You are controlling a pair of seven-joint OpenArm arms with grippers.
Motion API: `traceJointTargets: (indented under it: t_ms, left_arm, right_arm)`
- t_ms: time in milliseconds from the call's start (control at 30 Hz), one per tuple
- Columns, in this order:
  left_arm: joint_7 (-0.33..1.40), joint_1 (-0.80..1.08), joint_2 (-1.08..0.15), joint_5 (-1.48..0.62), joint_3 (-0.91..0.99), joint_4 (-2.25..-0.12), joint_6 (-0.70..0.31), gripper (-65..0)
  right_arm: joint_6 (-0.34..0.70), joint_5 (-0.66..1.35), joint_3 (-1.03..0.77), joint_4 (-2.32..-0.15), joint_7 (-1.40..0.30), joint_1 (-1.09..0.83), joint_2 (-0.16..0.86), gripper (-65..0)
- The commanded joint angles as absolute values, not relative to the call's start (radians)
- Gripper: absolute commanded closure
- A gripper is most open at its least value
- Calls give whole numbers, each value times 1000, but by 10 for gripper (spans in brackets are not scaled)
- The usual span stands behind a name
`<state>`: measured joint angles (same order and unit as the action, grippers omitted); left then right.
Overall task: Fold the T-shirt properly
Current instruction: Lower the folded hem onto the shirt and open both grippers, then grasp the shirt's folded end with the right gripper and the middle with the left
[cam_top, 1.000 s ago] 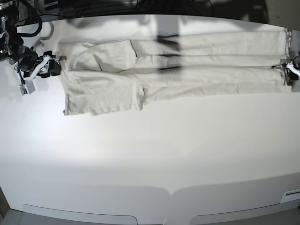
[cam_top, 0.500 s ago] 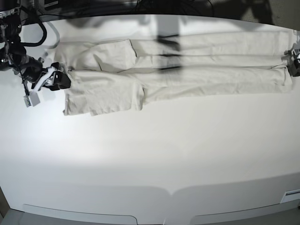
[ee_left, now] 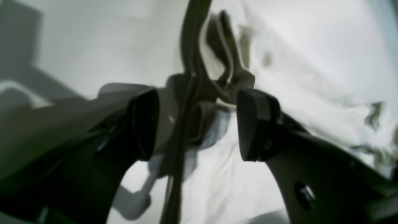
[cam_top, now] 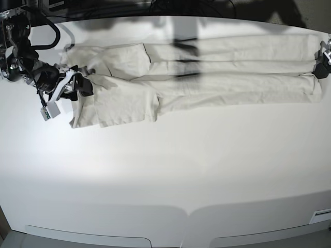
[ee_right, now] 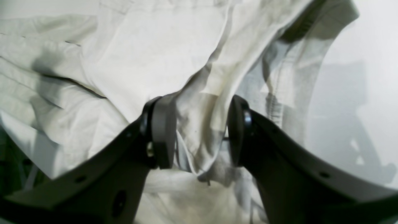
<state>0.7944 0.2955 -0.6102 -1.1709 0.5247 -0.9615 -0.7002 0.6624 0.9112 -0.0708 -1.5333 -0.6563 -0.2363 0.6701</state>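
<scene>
Pale beige cotton, that's the T-shirt (cam_top: 207, 72), stretched in a long narrow band across the far side of the white table (cam_top: 170, 170), sides already folded in, one sleeve end lying flat toward the right arm's side. I'd say it'll handle light and floppy: no stiffness, it sags and bunches wherever it's lifted, and a one-layer pinch would probably let the layers underneath slide away. Best places to grab look like the two short ends, taking every layer at once.

The right gripper (ee_right: 199, 133) has its jaws partly closed around a bunched ridge of cloth at the collar end, pads touching fabric on both sides. The left gripper (ee_left: 196, 124) sits at the hem end, jaws wide apart, a hanging fold between them but not pinched.

No containers anywhere, so nothing to report there.
</scene>
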Motion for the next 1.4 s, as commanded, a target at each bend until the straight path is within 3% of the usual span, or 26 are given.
traceJointTargets:
  t_ms: [0,367,533,733,800,900,933,1167,1367]
  left_arm:
    - [833,280,-632,-1182,530,-957,-698,-384]
    - [1076,261,-618,-1411,529,-955,-698,-364]
    - [961,260,-576,-1375,529,-955,-698,-304]
    - [788,260,-549,-1218,529,-955,-698,-303]
    - [790,261,-543,-1219,529,-955,-698,-257]
    - [792,261,-543,-1219,529,-955,-698,-37]
    - [793,261,-544,-1219,529,-955,-698,0]
    - [775,260,-559,-1219,529,-955,-698,0]
    - [718,260,-617,-1160,529,-955,-698,0]
  right_arm:
    - [673,924,-78,-1551,-640,-227,690,-267]
    - [673,924,-78,-1550,-640,-227,690,-267]
    - [673,924,-78,-1550,-641,-227,690,-267]
    - [673,924,-78,-1550,-660,-227,690,-267]
    - [673,924,-78,-1550,-659,-227,690,-267]
    - [673,924,-78,-1551,-659,-227,690,-267]
    - [673,924,-78,-1550,-659,-227,690,-267]
    - [673,950,-78,-1613,-656,-230,672,-267]
    - [672,939,-78,-1700,-655,-235,549,-267]
